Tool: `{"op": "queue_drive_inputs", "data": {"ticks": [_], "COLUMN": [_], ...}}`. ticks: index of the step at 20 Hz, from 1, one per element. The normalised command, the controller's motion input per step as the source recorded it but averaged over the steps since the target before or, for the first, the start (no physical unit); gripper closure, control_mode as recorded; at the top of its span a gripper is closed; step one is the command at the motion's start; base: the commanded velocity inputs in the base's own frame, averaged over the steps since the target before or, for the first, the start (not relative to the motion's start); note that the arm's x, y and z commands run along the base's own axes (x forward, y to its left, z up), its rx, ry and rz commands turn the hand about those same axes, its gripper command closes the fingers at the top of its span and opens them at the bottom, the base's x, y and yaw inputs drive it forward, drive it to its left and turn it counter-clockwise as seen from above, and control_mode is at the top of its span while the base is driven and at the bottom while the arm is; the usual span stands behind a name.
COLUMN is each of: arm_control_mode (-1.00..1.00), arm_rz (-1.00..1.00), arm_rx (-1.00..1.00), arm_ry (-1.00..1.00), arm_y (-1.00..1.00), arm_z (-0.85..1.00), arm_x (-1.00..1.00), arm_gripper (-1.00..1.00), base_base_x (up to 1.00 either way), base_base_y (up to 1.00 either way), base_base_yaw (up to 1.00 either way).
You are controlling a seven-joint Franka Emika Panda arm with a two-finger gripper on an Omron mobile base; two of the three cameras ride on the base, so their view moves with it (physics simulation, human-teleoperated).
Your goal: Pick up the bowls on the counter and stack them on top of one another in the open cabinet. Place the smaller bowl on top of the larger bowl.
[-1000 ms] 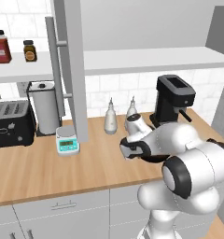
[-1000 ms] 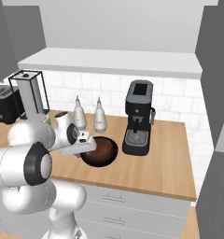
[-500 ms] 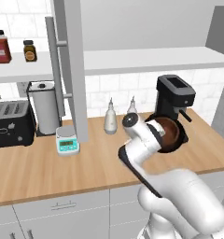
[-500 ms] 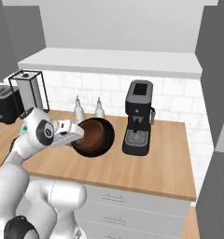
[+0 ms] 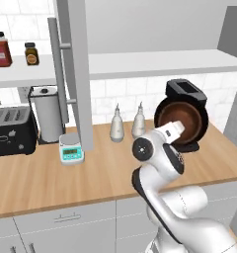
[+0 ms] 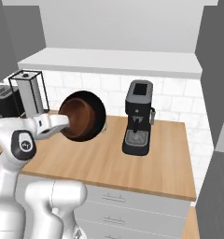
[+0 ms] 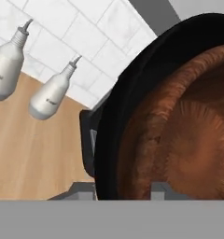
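Note:
The larger bowl [image 5: 201, 114], glossy black, hangs tipped on edge above the counter [image 5: 41, 178], in front of the coffee machine. The smaller bowl [image 5: 179, 123], reddish-brown, sits nested inside it. My gripper [image 5: 175, 130] is shut on their near rims from below. From the right base the black bowl [image 6: 98, 112] faces the camera with the brown bowl [image 6: 79, 116] inside, the gripper [image 6: 63, 122] at its left edge. In the hand view the fingertips [image 7: 83, 189] straddle the black rim [image 7: 132, 93] and the brown wall [image 7: 179, 140]. The open cabinet's door [image 5: 73, 74] hangs at the left.
A black coffee machine [image 5: 187, 91] [image 6: 138, 116] stands behind the bowls. Two white bottles [image 5: 117, 126] [image 5: 138, 121] line the tiled wall. A small scale [image 5: 71, 148], a paper-towel holder [image 5: 46, 113] and a toaster [image 5: 9, 131] stand left. Jars [image 5: 1, 49] sit on the cabinet shelf.
The arm has risen from the counter with both nested bowls, which went from lying flat to standing on edge, up in front of the coffee machine.

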Motion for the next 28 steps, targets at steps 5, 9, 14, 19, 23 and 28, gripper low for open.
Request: {"op": "queue_drive_inputs", "data": {"ticks": [5, 9, 14, 19, 23, 28], "arm_control_mode": [-1.00, -1.00, -1.00, -1.00, -1.00, -1.00], "arm_rz": [0.15, 0.11, 0.23, 0.23, 0.18, 0.05], "arm_rx": [-0.14, -0.10, -0.01, 0.00, 0.00, -0.06], "arm_ry": [-0.25, -0.09, 0.02, 0.28, 0.55, 0.30], "arm_y": [0.00, 0.00, 0.00, 0.00, 0.00, 0.04], "arm_z": [1.00, 1.00, 1.00, 0.96, 0.64, 0.16], "arm_x": [-0.01, -0.10, 0.12, 0.49, 0.77, 0.33], "arm_gripper": [1.00, 1.00, 1.00, 1.00, 1.00, 1.00], "base_base_x": [0.00, 0.00, 0.00, 0.00, 0.00, 0.00], "base_base_y": [0.00, 0.00, 0.00, 0.00, 0.00, 0.00], "base_base_yaw": [0.00, 0.00, 0.00, 0.00, 0.00, 0.00]}}
